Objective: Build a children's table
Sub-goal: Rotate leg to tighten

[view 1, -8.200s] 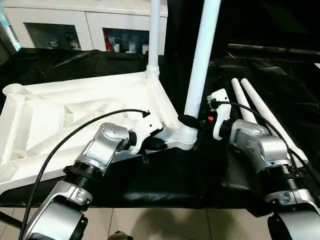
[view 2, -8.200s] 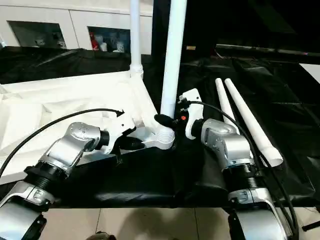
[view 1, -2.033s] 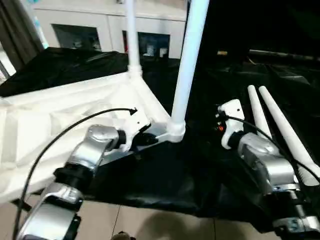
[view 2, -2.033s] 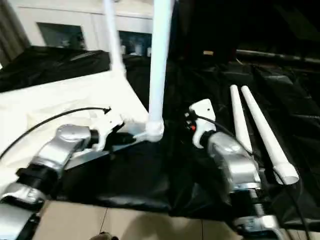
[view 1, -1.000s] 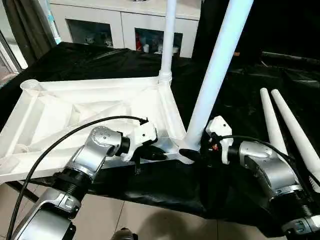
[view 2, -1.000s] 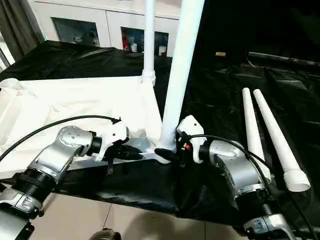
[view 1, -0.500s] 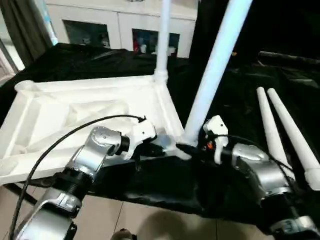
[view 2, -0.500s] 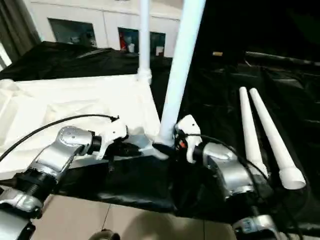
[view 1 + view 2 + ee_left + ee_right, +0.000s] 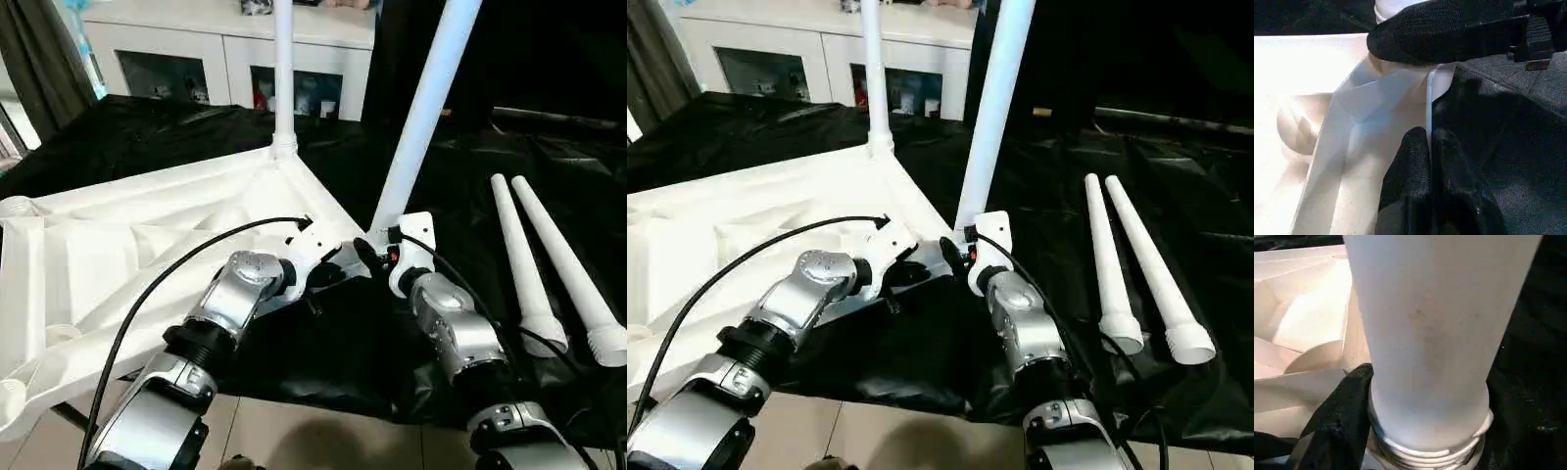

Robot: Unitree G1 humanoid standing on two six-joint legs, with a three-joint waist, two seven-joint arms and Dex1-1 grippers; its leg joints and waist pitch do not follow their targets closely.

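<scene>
Your left gripper (image 9: 1430, 147) is pinched on the rim of the upturned table top (image 9: 127, 245) at the worktop (image 9: 343, 362) front edge. Your right gripper (image 9: 364, 253) is at the near-corner leg (image 9: 421, 117) base; two loose legs (image 9: 549, 264) lie toward the right edge.

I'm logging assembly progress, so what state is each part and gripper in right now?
Tabletop: upside down on the black cloth, ribbed side up.
Far leg: upright in its corner socket.
Near leg: standing in its corner socket, threads still showing at the base.
Two spare legs: lying loose side by side.
Left gripper: shut on the tabletop's edge.
Right gripper: at the near leg's base.
</scene>
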